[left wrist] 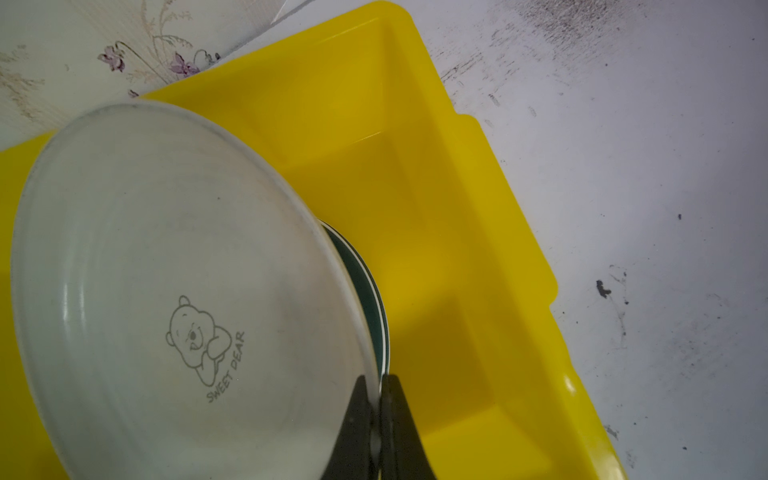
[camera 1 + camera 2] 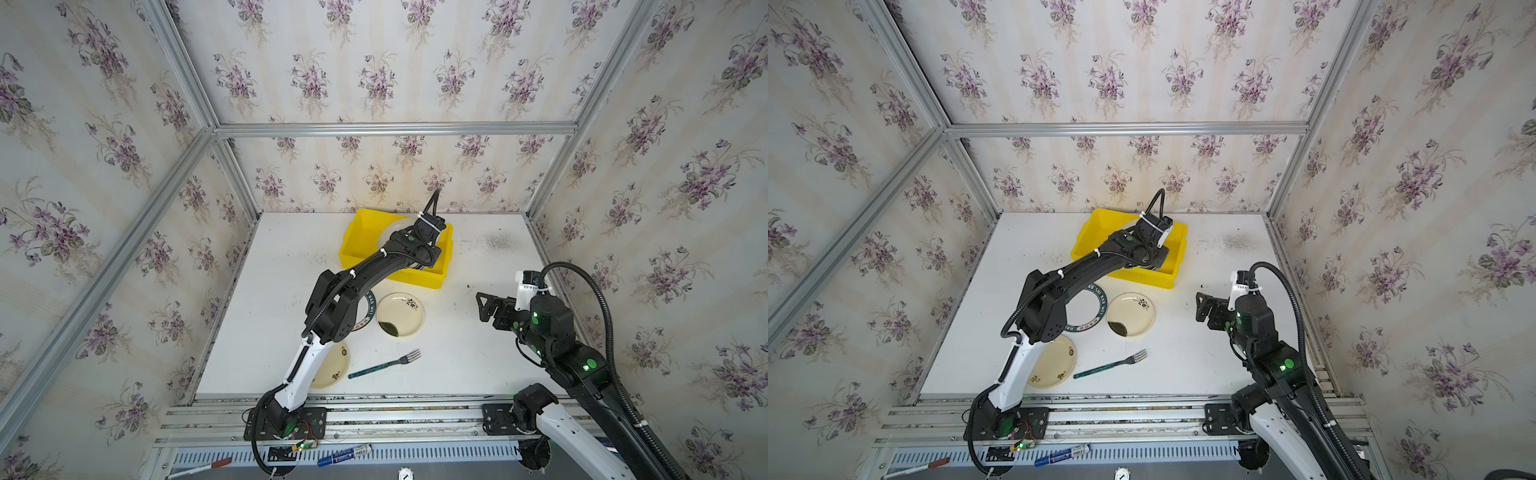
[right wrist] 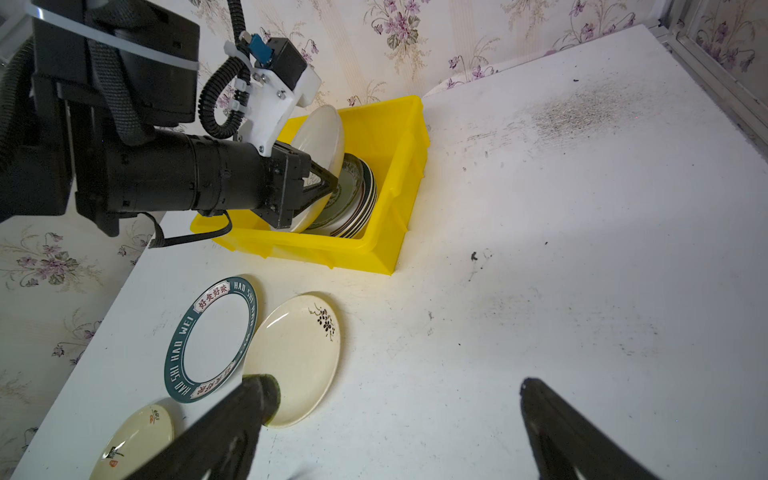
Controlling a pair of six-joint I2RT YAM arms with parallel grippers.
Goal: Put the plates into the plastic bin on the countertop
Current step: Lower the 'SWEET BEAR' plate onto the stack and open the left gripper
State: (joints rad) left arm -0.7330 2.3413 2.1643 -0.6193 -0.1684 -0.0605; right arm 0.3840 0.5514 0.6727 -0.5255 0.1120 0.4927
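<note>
Nearest you, a cream plate lay flat on the countertop, partly under the left arm, with a teal-handled fork just beside it. Further in, a teal-rimmed plate and a grape-motif plate lay edge to edge. Your right gripper hung over bare countertop, jaws wide, holding nothing. At the far end, your left gripper was clamped on the rim of a white bear-print plate, tilted on edge inside the yellow plastic bin against a leaning stack of plates.
</note>
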